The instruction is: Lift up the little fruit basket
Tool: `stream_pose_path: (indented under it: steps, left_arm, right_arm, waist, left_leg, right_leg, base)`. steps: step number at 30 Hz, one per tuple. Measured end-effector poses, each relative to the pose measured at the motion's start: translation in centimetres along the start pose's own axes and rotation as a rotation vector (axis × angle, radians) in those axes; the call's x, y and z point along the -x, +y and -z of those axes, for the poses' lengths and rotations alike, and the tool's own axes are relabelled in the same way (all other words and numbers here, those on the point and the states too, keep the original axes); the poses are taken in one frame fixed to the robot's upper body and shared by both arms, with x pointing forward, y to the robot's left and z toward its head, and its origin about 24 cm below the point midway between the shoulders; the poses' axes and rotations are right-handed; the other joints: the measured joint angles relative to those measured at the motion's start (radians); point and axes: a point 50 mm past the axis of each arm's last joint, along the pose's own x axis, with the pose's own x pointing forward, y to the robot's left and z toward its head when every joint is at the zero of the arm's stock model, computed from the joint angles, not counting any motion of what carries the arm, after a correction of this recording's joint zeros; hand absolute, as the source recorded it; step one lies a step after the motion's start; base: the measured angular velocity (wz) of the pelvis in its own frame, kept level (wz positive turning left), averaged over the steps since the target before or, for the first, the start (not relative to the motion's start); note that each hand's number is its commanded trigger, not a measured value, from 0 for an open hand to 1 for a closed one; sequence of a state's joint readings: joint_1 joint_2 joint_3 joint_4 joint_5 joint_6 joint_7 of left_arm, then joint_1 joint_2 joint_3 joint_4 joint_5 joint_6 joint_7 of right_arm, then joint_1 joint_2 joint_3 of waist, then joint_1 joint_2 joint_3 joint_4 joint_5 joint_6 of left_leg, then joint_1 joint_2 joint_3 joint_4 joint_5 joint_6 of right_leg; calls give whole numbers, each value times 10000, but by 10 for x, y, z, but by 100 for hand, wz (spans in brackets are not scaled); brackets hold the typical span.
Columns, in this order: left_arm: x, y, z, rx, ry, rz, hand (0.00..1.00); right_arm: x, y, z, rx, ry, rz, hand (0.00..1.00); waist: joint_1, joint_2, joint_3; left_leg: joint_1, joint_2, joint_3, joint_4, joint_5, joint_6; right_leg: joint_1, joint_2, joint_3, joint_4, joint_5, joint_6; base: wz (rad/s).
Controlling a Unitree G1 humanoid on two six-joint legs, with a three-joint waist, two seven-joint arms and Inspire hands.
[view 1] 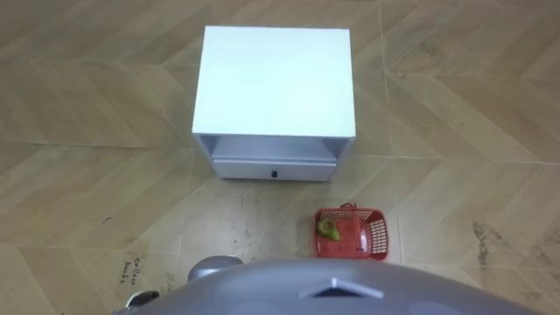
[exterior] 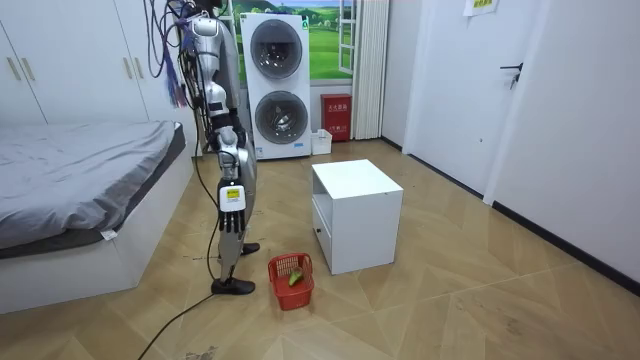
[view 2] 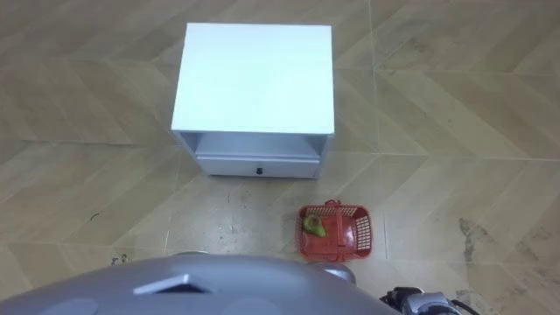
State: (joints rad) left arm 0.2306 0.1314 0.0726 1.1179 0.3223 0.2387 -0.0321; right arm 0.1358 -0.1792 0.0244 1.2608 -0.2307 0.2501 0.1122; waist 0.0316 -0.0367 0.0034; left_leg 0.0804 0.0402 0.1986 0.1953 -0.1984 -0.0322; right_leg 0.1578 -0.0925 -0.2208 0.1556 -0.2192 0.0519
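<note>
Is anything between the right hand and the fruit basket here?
Nothing visible. The right hand hangs at the robot's side; the fruit basket sits on the floor below, apart from the white cabinet.

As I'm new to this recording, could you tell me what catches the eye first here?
A red fruit basket holding a green fruit sits on the floor just ahead of the robot, to its right. Beyond it stands a white cabinet with an open shelf above a closed drawer.
</note>
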Motion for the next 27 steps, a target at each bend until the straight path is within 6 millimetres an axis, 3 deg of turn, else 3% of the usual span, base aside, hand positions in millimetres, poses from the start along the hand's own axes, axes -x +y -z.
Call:
stream_pose_path:
  steps: [8,27]
  left_arm:
    - [0,1,-2,27,-34,-52,0]
    - [0,0,4,99,105,68,0]
  right_arm:
    - [0,2,-3,902,-63,149,0]
    - [0,9,-3,841,-26,-272,0]
  waist:
    - [32,9,52]
    - [30,-165,-16]
  left_leg:
    - [24,4,-74,-22,-21,3]
    - [-20,-27,-99,104,-23,11]
  right_leg:
    - [-28,5,-7,111,-1,0]
    - [-104,-38,76,103,-33,-4]
  base:
    - [0]
    - [0]
